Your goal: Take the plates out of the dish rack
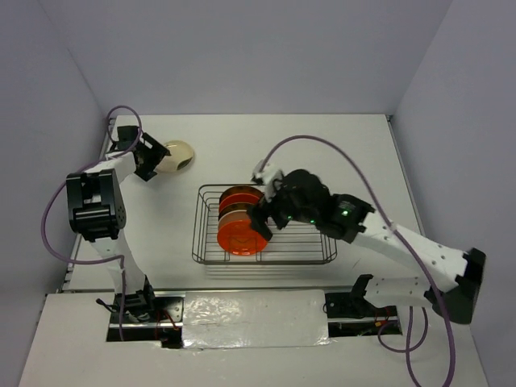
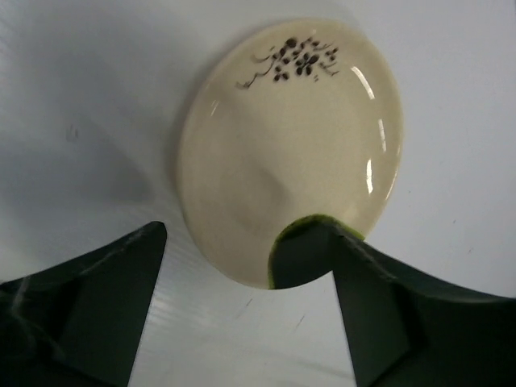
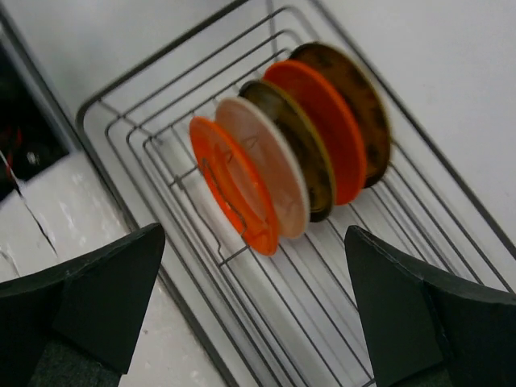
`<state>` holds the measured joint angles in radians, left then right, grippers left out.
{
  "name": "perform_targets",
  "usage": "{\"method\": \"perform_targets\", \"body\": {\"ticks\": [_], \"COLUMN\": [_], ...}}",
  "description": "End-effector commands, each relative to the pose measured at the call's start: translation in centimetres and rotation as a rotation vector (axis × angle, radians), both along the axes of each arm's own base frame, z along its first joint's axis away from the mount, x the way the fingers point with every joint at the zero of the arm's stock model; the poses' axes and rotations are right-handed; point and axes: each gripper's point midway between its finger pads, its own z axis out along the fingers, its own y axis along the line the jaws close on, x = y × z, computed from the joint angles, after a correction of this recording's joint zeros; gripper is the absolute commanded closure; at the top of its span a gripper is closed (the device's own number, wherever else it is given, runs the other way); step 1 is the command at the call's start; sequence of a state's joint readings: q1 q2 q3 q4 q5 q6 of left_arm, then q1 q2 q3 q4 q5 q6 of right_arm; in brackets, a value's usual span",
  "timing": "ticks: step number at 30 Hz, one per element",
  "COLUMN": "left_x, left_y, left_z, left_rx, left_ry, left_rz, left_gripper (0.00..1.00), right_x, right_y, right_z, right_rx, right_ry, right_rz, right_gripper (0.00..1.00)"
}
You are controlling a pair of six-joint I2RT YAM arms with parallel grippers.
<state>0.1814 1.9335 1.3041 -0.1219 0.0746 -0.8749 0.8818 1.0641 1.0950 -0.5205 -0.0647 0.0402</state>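
Jaws on left gripper (image 2: 228, 234) are apart, cream plate (image 2: 290, 153) on counter (image 1: 322, 153) just ahead, one tip seemingly touching its rim. Right gripper (image 3: 254, 232) jaws also apart, hovering over five plates (image 3: 274, 173) standing upright in dish rack (image 1: 306, 242), mid-counter.

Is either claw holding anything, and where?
Nothing is gripped. The right gripper is open above the dish rack; the left gripper is open, one finger overlapping the cream plate's rim.
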Motion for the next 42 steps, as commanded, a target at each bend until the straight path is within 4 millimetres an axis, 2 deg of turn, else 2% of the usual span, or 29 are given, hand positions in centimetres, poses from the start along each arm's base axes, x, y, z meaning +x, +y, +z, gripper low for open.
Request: {"method": "perform_targets", "body": {"ticks": [1, 2, 4, 5, 6, 8, 9, 10, 11, 12, 14, 15, 16, 17, 18, 19, 22, 26, 32, 33, 34, 35, 36, 38, 42], "left_x": [-0.5, -0.8, -2.6, -2.8, -4.3, -5.9, -7.1, -8.2, -9.8, -10.7, -13.5, -14.4, -15.5, -16.6, -17.3, -18.1, -19.8, -20.0, -20.1, -20.1, -20.2, -20.2, -20.2, -20.2, -20.1], "left_y": [-0.7, -0.7, -0.5, -0.2, -0.1, -0.3, -0.4, -1.2, -1.8, -2.4, -4.0, -4.9, -5.4, -6.0, -6.5, -6.8, -6.7, -6.5, -6.8, -6.9, -6.8, -6.9, -6.9, -7.1, -8.1], "left_z": [0.2, 0.9, 2.9, 4.5, 7.0, 9.5, 13.3, 13.6, 16.7, 18.0, 19.2, 19.5, 17.8, 18.6, 18.2, 16.9, 15.6, 15.2, 15.1, 15.0, 15.2, 15.2, 15.2, 15.3, 15.7], "left_rx": [-0.041, -0.046, -0.013, 0.011, 0.038, 0.072, 0.101, 0.095, 0.133, 0.144, 0.184, 0.197, 0.202, 0.229, 0.231, 0.224, 0.266, 0.281, 0.275, 0.274, 0.274, 0.276, 0.275, 0.27, 0.238], "left_ry": [0.06, 0.075, 0.115, 0.103, 0.097, 0.059, -0.03, -0.051, -0.146, -0.19, -0.267, -0.292, -0.267, -0.318, -0.318, -0.29, -0.279, -0.271, -0.271, -0.274, -0.279, -0.279, -0.283, -0.291, -0.322], "left_rz": [0.005, 0.015, 0.026, 0.035, 0.033, 0.004, -0.007, -0.047, -0.095, -0.127, -0.22, -0.256, -0.287, -0.328, -0.353, -0.378, -0.412, -0.412, -0.43, -0.435, -0.434, -0.435, -0.437, -0.448, -0.491], "left_gripper": [0.02, 0.0, 0.01, 0.0, 0.0, 0.0, 0.0, 0.01, 0.0, 0.01, 0.0, 0.01, 0.0, 0.01, 0.01, 0.01, 0.01, 0.01, 0.0, 0.0, 0.0, 0.0, 0.01, 0.01, 0.0], "right_x": [-0.4, -0.5, -0.3, -0.4, -0.6, -0.6, -0.7, -0.5, -0.4, -0.1, 0.7, 1.0, 1.2, 1.2, 1.3, 1.3, 0.7, 0.0, 0.3, 0.5, 0.5, 0.5, 0.6, 0.7, 1.2], "right_y": [1.9, 2.5, 3.4, 3.9, 4.4, 4.9, 5.1, 5.4, 5.5, 5.9, 5.7, 5.8, 5.8, 5.8, 5.9, 5.8, 6.3, 7.2, 7.2, 7.2, 7.3, 7.2, 7.4, 7.5, 6.8], "right_z": [-1.7, -2.0, -4.1, -4.2, -5.4, -6.0, -6.3, -6.7, -7.0, -7.0, -7.5, -7.5, -7.5, -7.8, -7.9, -8.0, -9.3, -10.0, -11.7, -12.0, -12.0, -11.9, -11.2, -10.2, -6.7], "right_rx": [-0.215, -0.256, -0.325, -0.345, -0.372, -0.392, -0.399, -0.406, -0.413, -0.408, -0.435, -0.438, -0.441, -0.446, -0.446, -0.452, -0.454, -0.427, -0.449, -0.459, -0.463, -0.465, -0.448, -0.432, -0.402], "right_ry": [-0.126, -0.157, -0.138, -0.15, -0.128, -0.124, -0.121, -0.124, -0.126, -0.141, -0.162, -0.172, -0.182, -0.182, -0.187, -0.189, -0.157, -0.119, -0.11, -0.11, -0.111, -0.108, -0.118, -0.138, -0.203], "right_rz": [0.102, 0.139, 0.19, 0.233, 0.271, 0.308, 0.319, 0.326, 0.329, 0.326, 0.299, 0.294, 0.289, 0.296, 0.294, 0.297, 0.342, 0.384, 0.37, 0.369, 0.369, 0.367, 0.359, 0.359, 0.315], "right_gripper": [0.0, 0.02, 0.05, 0.12, 0.15, 0.24, 0.26, 0.27, 0.27, 0.28, 0.32, 0.32, 0.33, 0.34, 0.35, 0.4, 0.51, 0.61, 0.64, 0.73, 0.78, 0.86, 1.0, 1.0, 1.0]}}
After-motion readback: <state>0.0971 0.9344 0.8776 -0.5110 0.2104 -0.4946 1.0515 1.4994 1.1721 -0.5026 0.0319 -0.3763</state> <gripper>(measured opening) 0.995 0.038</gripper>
